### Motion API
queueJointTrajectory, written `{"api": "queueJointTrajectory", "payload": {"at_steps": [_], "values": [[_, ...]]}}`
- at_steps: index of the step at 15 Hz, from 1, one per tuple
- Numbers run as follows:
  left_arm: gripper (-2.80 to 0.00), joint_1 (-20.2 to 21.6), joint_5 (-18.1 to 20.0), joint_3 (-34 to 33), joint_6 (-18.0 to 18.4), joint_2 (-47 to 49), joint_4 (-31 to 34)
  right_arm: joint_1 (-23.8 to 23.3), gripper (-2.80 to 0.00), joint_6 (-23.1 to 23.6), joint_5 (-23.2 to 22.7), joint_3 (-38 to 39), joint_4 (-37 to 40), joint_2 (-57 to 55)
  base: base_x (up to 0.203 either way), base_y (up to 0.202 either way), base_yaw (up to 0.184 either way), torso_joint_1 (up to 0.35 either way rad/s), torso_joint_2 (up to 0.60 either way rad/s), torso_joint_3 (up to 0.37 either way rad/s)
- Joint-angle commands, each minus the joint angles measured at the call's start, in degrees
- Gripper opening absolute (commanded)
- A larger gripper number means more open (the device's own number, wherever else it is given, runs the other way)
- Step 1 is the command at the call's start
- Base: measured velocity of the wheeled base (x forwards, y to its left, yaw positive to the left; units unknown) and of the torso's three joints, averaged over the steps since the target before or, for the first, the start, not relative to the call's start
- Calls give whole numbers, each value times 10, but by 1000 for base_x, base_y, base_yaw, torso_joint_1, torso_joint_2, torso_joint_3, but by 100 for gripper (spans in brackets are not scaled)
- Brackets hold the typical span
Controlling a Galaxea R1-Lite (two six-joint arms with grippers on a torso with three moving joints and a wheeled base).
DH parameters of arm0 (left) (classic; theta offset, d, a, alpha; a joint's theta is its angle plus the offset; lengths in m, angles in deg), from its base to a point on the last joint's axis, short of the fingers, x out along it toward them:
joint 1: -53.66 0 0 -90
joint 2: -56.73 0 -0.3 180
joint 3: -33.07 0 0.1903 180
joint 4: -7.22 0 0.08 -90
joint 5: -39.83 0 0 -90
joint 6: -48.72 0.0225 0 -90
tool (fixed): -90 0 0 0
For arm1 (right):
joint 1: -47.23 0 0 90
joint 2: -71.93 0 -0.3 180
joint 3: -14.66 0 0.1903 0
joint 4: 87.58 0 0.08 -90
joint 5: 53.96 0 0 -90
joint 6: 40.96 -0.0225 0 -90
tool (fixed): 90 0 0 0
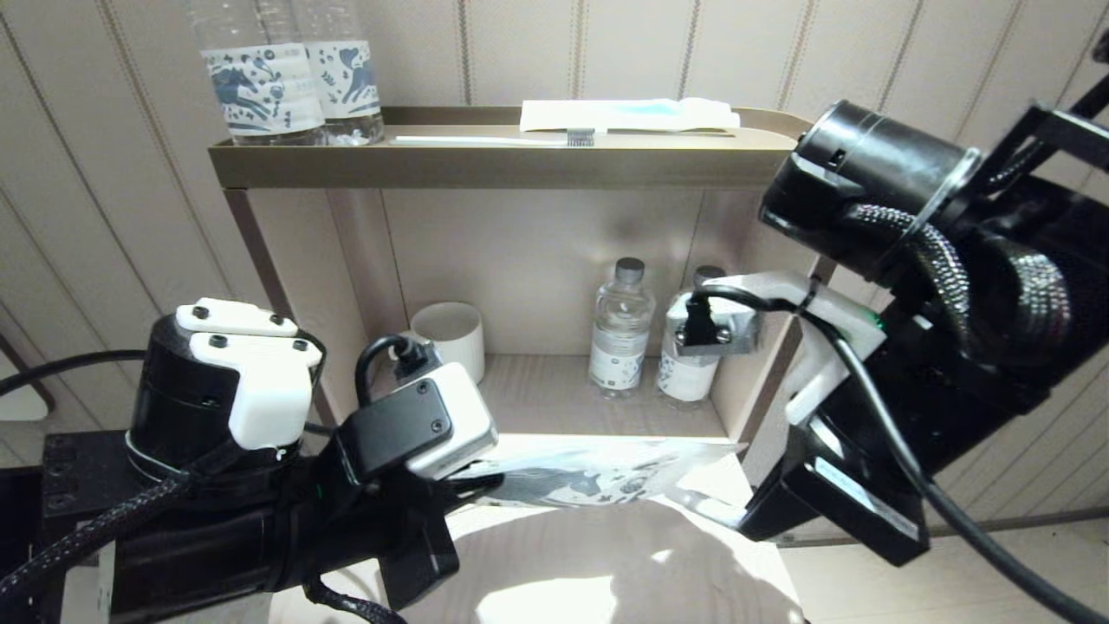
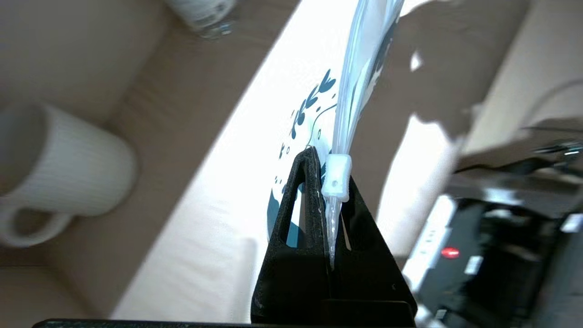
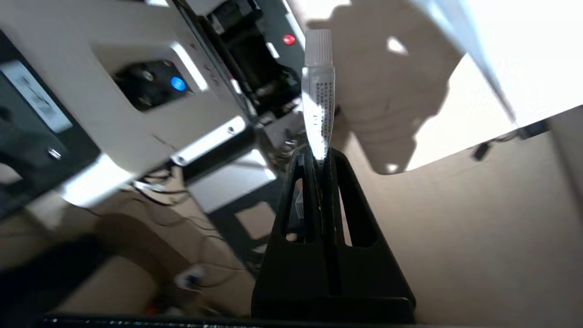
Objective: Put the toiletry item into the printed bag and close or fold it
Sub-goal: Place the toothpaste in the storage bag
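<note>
1. My left tool (image 2: 331,205) was clamped on the printed bag (image 1: 598,475) by its zip end, held up over the table (image 1: 606,563) so the mouth faced right.
2. My right tool (image 3: 321,164) pinched a small white tube (image 3: 318,91), not the comb, just beside the bag, ready to slide in.

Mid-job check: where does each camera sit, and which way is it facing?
Head view: on the head, facing forward and down at the shelf unit; both arms show.
Left wrist view: behind the left tool, shut on the printed bag at its zip end.
Right wrist view: behind the right tool, shut on a small white tube.
Head and left wrist share the bag and white mug.
</note>
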Motion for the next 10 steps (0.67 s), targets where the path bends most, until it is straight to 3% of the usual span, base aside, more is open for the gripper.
{"api": "queueJointTrajectory", "payload": {"at_steps": [1,3,10], "values": [[-280,5,41,6,-15,16,1,-2,-280,53,12,-6,9,1,0,0,0,0,0,0],[-280,10,71,2,-21,22,0,0,-280,63,47,-7,9,-10,0,0,0,0,0,0],[-280,10,94,-18,-14,22,-4,8,-280,73,49,-6,2,-30,0,0,0,0,0,0]]}}
